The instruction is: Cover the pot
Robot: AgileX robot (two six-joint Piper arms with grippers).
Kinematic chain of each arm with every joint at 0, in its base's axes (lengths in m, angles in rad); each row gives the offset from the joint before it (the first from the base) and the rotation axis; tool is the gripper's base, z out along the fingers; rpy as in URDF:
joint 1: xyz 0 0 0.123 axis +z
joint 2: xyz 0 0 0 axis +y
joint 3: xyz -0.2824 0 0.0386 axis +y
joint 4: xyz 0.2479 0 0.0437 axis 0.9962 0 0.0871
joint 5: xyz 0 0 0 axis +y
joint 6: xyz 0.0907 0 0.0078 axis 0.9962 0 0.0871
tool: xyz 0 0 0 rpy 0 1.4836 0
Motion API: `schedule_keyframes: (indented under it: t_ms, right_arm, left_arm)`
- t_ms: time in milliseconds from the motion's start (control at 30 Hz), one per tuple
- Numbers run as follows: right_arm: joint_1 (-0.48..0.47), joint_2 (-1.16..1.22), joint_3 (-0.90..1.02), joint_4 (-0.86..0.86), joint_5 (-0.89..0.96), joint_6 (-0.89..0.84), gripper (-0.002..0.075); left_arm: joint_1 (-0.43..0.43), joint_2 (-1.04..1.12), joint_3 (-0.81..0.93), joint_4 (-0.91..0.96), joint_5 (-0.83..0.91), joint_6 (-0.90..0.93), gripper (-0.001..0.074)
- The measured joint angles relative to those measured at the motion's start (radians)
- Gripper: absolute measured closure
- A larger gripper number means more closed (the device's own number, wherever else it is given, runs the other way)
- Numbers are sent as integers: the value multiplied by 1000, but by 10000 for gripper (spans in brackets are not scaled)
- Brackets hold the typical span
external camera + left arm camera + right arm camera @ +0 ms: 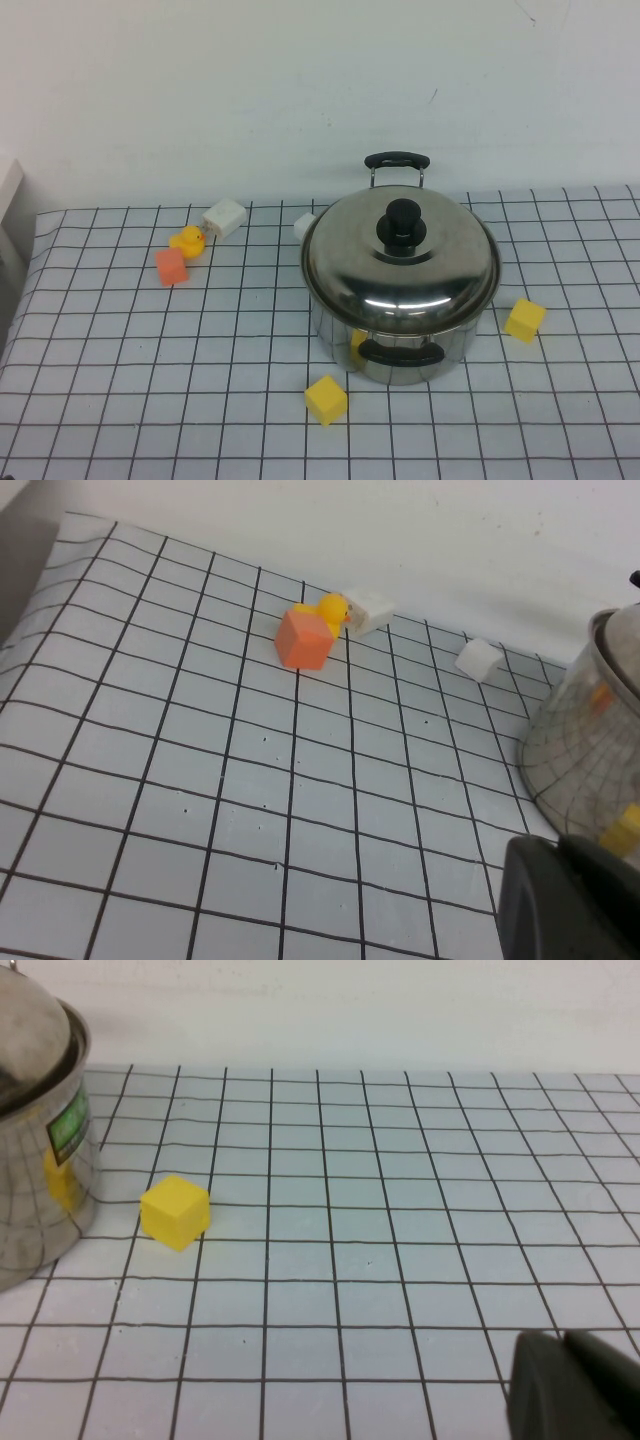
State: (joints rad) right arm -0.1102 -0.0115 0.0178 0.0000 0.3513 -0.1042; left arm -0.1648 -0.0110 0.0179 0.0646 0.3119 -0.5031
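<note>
Gridded tabletop is carrying the pot, lid already sitting on; left hand and right hand are waiting near, both shut and empty; nothing seems left.

I see a shiny silver steel pot with black loop handles under a domed silver lid with a black knob. The white tablecloth has a black grid. Toys: yellow cubes, orange cube, yellow duck, white blocks.

Left gripper and right gripper show only dark grey edges.
</note>
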Motion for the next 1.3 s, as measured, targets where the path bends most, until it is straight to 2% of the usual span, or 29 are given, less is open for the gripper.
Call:
schedule_keyframes:
  t_ms: [200, 433, 600, 1300]
  right_arm:
    - [0, 0, 0, 0, 0, 0, 717]
    - [-1, 0, 0, 0, 0, 0, 717]
    - [-1, 0, 0, 0, 0, 0, 717]
    - [-1, 0, 0, 0, 0, 0, 717]
  left_arm:
    - [4, 0, 0, 0, 0, 3, 736]
    - [112, 0, 0, -4, 0, 34, 736]
    - [112, 0, 0, -4, 2, 109, 736]
    - [112, 0, 0, -4, 2, 115, 736]
